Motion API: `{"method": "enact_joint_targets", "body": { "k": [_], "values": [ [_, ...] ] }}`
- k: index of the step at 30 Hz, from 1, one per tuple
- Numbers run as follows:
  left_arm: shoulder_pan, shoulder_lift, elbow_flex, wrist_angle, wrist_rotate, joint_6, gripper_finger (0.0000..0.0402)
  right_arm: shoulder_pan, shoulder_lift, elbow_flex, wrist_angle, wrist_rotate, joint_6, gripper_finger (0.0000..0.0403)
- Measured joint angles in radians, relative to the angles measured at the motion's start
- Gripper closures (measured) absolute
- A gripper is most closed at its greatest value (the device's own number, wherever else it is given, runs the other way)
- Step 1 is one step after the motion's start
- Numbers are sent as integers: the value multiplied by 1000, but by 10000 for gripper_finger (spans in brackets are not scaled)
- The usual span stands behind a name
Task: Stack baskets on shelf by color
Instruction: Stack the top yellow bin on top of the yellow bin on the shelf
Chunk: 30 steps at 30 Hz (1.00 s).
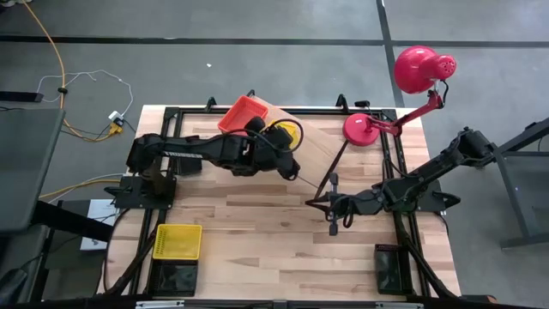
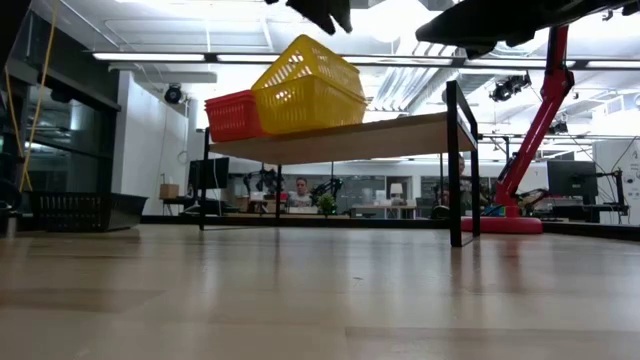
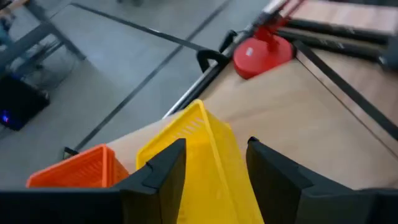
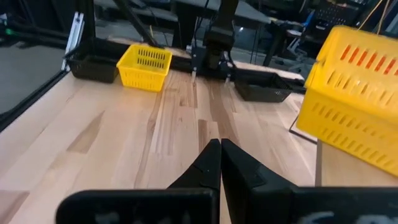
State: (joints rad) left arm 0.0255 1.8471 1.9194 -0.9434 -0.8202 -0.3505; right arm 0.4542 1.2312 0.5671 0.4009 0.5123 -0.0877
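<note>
We see the left pincer over the shelf, its two dark fingers set astride one wall of a yellow basket and not yet closed flat on it, so the pincer looks partly spread around that wall. In the low view this yellow basket sits tilted in another yellow basket on the shelf, one end raised, just beside an orange-red basket that stands level on the board. From above, the orange-red basket lies at the far left part of the shelf, with the yellow ones mostly hidden under the left arm.

The right pincer hangs well above the table, near the shelf's front right leg, with its fingertips pressed together and nothing between them.

A third yellow basket rests on the table at the near left corner, touching a black basket that lies just in front of it at the edge. Another black basket lies at the near right corner. A red desk lamp stands at the far right corner, its round base on the table beside the shelf. In the low view a person shows seated far off in the room behind.
</note>
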Motion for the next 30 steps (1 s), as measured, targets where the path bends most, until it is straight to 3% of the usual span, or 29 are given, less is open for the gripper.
{"method": "enact_joint_targets", "body": {
  "k": [8,14,20,25,30],
  "values": [
    [-39,-53,12,-48,-71,101,293,0,0,0,31,6,-25,403],
    [-41,-121,-47,-187,-215,22,388,-3,0,0,78,51,-37,403],
    [-47,-317,-337,-182,-262,-79,399,-14,0,0,157,56,-60,403],
    [-67,-506,-620,31,-265,-52,401,-69,15,0,252,66,-28,403],
    [-102,-666,-837,297,-188,95,401,-176,135,0,433,89,-24,403]
  ]
}}
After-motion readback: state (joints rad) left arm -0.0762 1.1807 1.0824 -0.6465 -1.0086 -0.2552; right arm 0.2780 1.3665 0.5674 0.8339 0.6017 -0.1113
